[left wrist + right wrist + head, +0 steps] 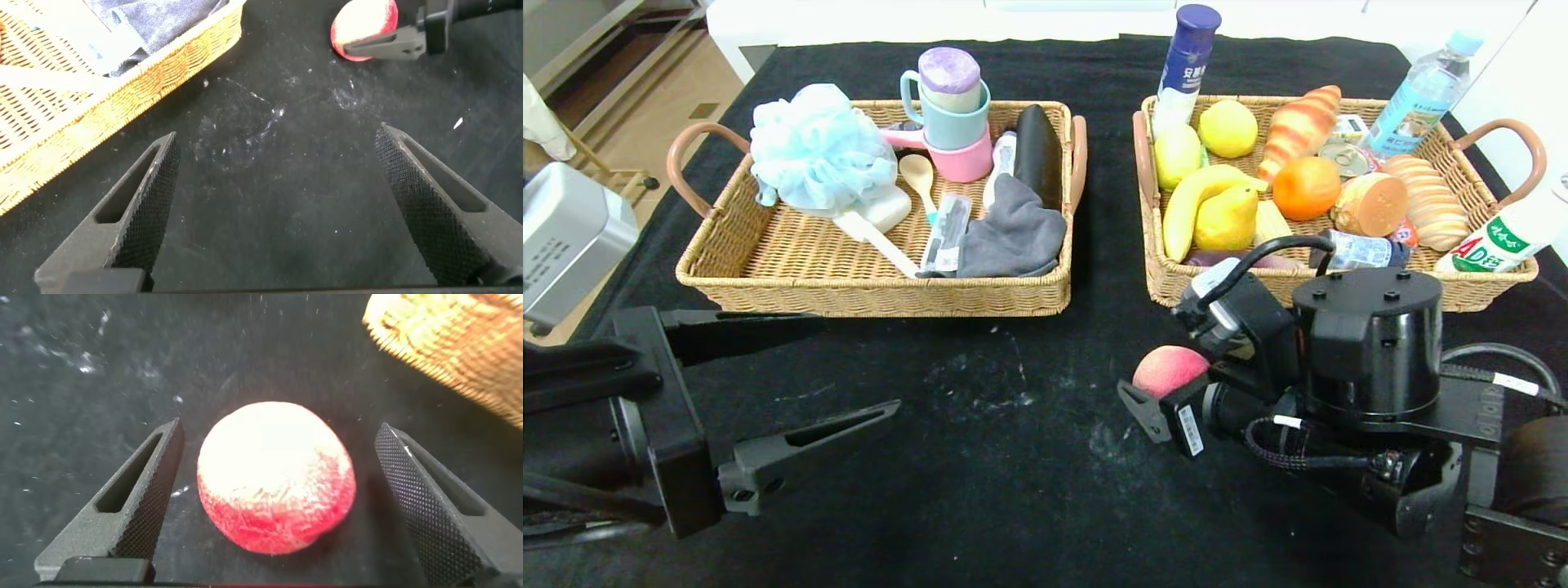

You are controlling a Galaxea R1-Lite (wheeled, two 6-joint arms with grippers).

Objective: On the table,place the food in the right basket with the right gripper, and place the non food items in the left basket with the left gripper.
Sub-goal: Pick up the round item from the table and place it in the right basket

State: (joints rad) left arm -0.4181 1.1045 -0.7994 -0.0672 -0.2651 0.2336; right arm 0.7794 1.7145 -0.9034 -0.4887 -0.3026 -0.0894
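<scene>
A pink and red peach [1170,369] lies on the black table in front of the right basket [1486,294]. My right gripper [1164,384] is open and low around it, one finger on each side, with gaps to the fruit; the right wrist view shows the peach [276,478] between the fingers [143,498]. My left gripper [849,371] is open and empty over bare table in front of the left basket [866,294]. In the left wrist view the peach [364,28] lies far off beside the right gripper's finger.
The left basket holds a blue bath pouf [818,151], stacked cups [952,114], a wooden spoon, a grey cloth [1013,233] and a black case. The right basket holds bananas, lemons, an orange [1305,188], bread [1425,200] and bottles. A silver box [568,237] stands at the far left.
</scene>
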